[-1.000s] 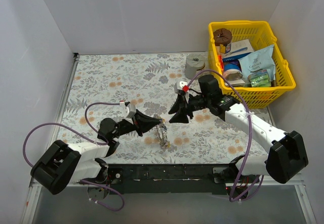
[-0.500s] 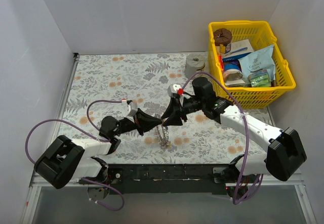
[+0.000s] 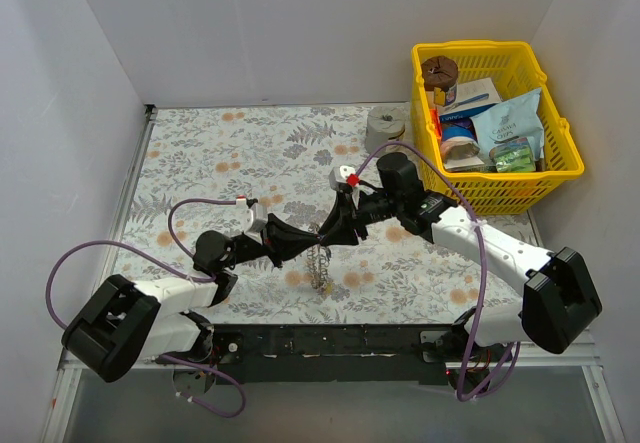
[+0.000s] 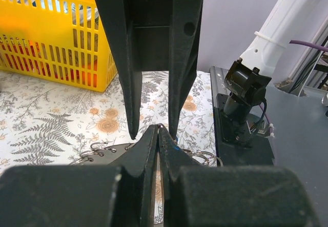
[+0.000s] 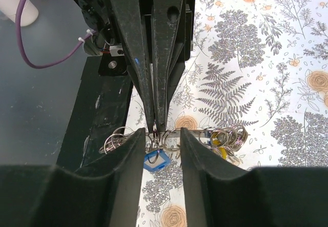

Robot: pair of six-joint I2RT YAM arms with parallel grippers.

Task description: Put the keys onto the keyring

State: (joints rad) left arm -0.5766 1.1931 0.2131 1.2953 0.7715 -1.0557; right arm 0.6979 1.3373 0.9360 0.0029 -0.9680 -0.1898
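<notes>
**Keyring** [image 5: 119,140]: a bunch of thin wire loops is being held above the near middle of the bench [image 3: 220,153], between the tips of the two arms. From above it is being shown as a short strand hanging below them. Whether its lower end is resting on the bench cannot be told.

**Keys:** the blue key [image 5: 155,159] is being carried among the loops, just under the pinch point. A yellow fleck [image 5: 218,144], likely the yellow key, is being shown among the right-hand loops. No red key is being made out. Whether any key is already threaded cannot be told.

**Left claw** [image 5: 154,123]: clenched, with one loop apparently being pinched at its very tips.

**Right claw** [image 4: 152,132]: partly open and closing, its fingers being held either side of the left tips and the blue key.

**Surroundings:** a yellow basket [image 3: 560,168] and a grey roll [image 3: 385,123] are being kept close together, at the back right.

**Hazards, as judged:**
- The wire is being gripped only at the tips, so an off-line tug from the right claw could be pulling it free and dropping the bunch.
- With the tips this crowded, the fingers could be striking each other on closing.
- With the loops this tangled, the wrong loop could be getting seized.
</notes>
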